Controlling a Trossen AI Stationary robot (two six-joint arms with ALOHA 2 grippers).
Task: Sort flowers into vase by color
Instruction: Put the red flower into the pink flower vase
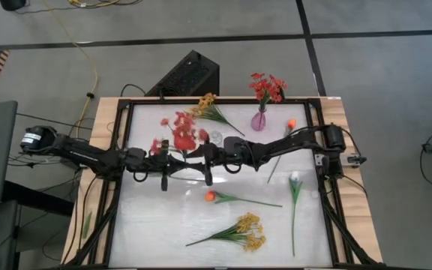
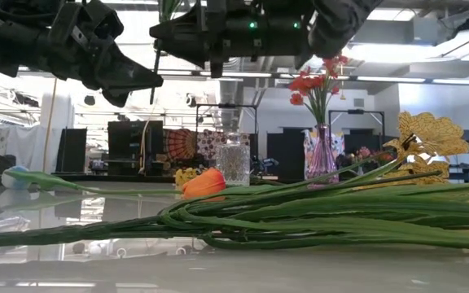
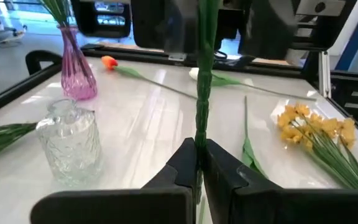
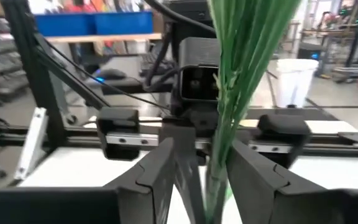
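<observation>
- Left gripper, above mid-table, has its 2 dark fingers pinched on the green-stemmed red blossom spray.
- Right gripper, facing it, stands spread around the same stem bundle.
- Clear glass vase sits nearby.

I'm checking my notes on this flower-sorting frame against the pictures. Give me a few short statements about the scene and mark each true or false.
1. The left gripper is shut on the green stem of a red flower spray. True.
2. The pink vase is empty. False: it holds red flowers.
3. The clear glass vase stands upright on the table with no flowers in it. True.
4. The right gripper is clamped tight on the stem. False: its fingers stand apart on either side of the stem.
5. An orange tulip lies on the table. True.
</observation>
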